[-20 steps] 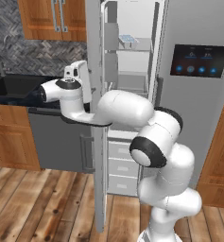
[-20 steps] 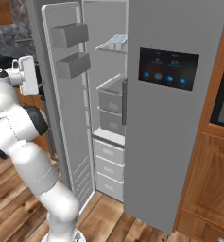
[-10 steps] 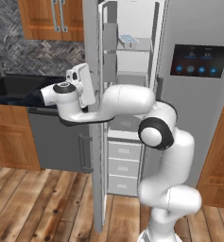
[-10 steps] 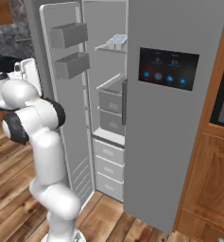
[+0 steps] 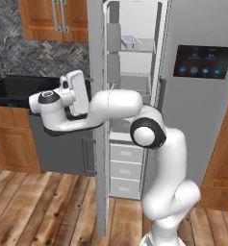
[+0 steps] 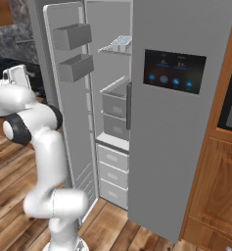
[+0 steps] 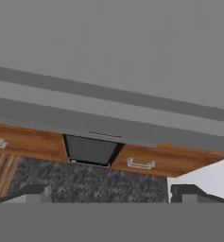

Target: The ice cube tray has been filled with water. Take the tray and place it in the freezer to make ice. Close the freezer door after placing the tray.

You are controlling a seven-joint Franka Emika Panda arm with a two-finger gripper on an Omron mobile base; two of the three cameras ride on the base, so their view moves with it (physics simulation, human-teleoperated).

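**A:** Where is the ice cube tray?

**B:** The ice cube tray [image 5: 129, 39] sits on a high white shelf [image 6: 111, 49] inside the freezer [image 6: 115, 105]. From the right base camera the tray [image 6: 119, 41] lies near the front edge of that shelf, its pale blue squares of water just visible. Nothing is touching it.

**A:** And the freezer door?

**B:** The freezer door [image 6: 68, 103] stands wide open, swung to the left. Two boxy grey bins [image 6: 72, 35] line its inner face, one above the other. In the left base view the door [image 5: 98, 115] is seen edge-on, a tall grey slab in front of the compartment.

**A:** What is below the tray?

**B:** Grey drawers [image 6: 115, 105] at mid height, then white drawers [image 6: 112, 164] near the floor.

**A:** Where is the arm?

**B:** The white arm reaches left, away from the freezer, to the outer side of the open door. Its hand [image 5: 77, 91] is beside the door's edge, in front of a dark counter [image 5: 14, 91].

**A:** Is the claw holding anything?

**B:** No. In the hand camera the gripper [image 7: 111, 193] has its two dark tips spread far apart at the bottom, with nothing between them. Ahead of it is a broad flat grey surface, with wooden cabinets [image 7: 142, 163] beyond.

**A:** Anything else nearby?

**B:** The fridge's other door carries a black display panel [image 6: 174, 71].
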